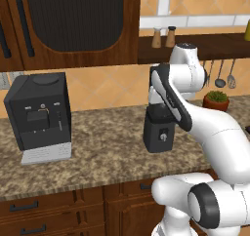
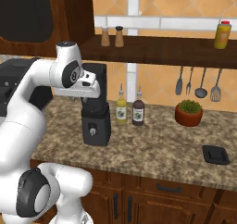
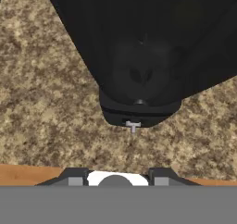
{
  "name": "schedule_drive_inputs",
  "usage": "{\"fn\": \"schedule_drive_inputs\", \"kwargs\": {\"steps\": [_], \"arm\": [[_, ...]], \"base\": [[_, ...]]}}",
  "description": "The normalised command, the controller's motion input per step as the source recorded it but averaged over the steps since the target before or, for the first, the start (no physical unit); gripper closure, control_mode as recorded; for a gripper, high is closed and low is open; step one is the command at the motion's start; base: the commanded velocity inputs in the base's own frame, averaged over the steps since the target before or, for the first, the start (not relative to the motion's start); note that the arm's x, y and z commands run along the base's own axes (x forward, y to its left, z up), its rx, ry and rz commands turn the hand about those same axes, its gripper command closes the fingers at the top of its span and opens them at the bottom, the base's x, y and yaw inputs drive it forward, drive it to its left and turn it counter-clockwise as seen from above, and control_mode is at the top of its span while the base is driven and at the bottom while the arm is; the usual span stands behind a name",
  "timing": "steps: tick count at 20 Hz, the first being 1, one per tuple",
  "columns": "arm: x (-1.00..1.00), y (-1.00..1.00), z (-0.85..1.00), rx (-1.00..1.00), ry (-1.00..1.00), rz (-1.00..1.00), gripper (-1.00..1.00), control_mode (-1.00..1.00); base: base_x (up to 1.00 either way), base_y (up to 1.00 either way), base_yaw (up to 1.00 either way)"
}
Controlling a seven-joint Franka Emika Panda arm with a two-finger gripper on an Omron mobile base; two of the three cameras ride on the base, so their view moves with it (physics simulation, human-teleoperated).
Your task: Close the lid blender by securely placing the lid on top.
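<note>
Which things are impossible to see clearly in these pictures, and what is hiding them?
- Blender jar top: in the left base view the arm covers it, but in the right base view most of it shows beside the hand.
- Gripper: the hand view shows just the fingertips at the bottom; nothing shows between them.
- Flat black thing on the counter: right base view, too small to identify.

Your arm (image 1: 215, 127) is glossy white, built of rounded segments — black rings at the joints, a dark strip along the forearm, and small dark finger tips (image 3: 159, 176) on the hand (image 3: 115, 177).
</note>
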Motion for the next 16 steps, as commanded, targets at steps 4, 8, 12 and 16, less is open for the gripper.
{"fn": "schedule_drive_inputs", "kwargs": {"steps": [4,8,12,16], "arm": [[-0.04,-0.06,-0.01,-0.04,0.01,-0.02,-1.00,-1.00],[-0.46,-0.83,-0.06,-0.16,-0.12,-0.02,-1.00,-1.00],[-0.45,-1.00,-0.19,-0.28,-0.11,0.00,-1.00,-1.00],[-0.15,-1.00,-0.48,-0.24,0.00,-0.02,-1.00,-1.00]], "base": [[0.00,0.00,0.00],[0.00,0.00,0.00],[0.00,0.00,0.00],[0.00,0.00,0.00]]}}
